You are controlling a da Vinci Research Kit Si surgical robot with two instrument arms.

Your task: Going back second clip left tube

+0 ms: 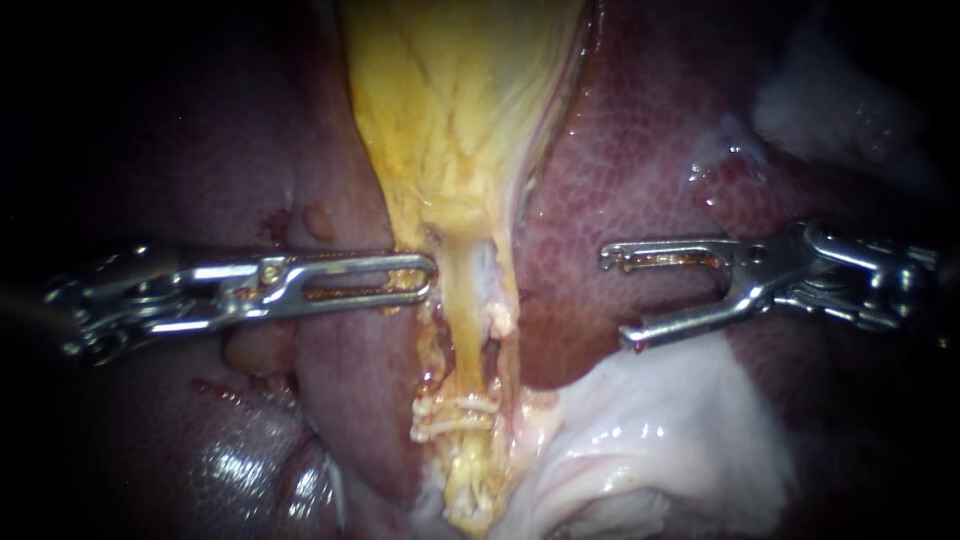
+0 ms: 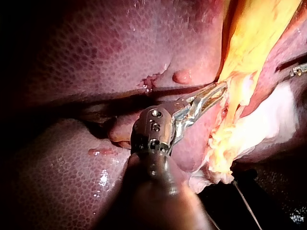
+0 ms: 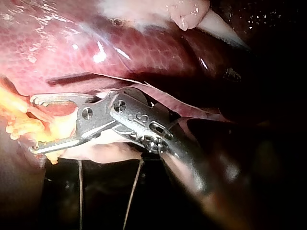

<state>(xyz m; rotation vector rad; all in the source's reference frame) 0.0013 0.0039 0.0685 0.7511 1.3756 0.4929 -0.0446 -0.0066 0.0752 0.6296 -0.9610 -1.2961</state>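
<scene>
**Watch the liver on the way out**

Your right instrument (image 1: pixel 618 298) sits centre-right with its jaws wide apart and empty, right over the liver (image 1: pixel 620 180), so a low tip could scrape it. Your left instrument (image 1: pixel 425 277), centre-left, looks clamped on the yellow tissue (image 1: pixel 455 120). Pull hard and the tube (image 1: pixel 462 290) at centre could tear above the clips (image 1: pixel 455 408).

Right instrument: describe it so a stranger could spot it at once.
Start at the yellow strip of tissue running down the middle of the dark red liver. Over the liver to its right is the right instrument, shiny metal. Unlike the left instrument, whose tip reaches the strip, its jaws gape wide and empty.
</scene>
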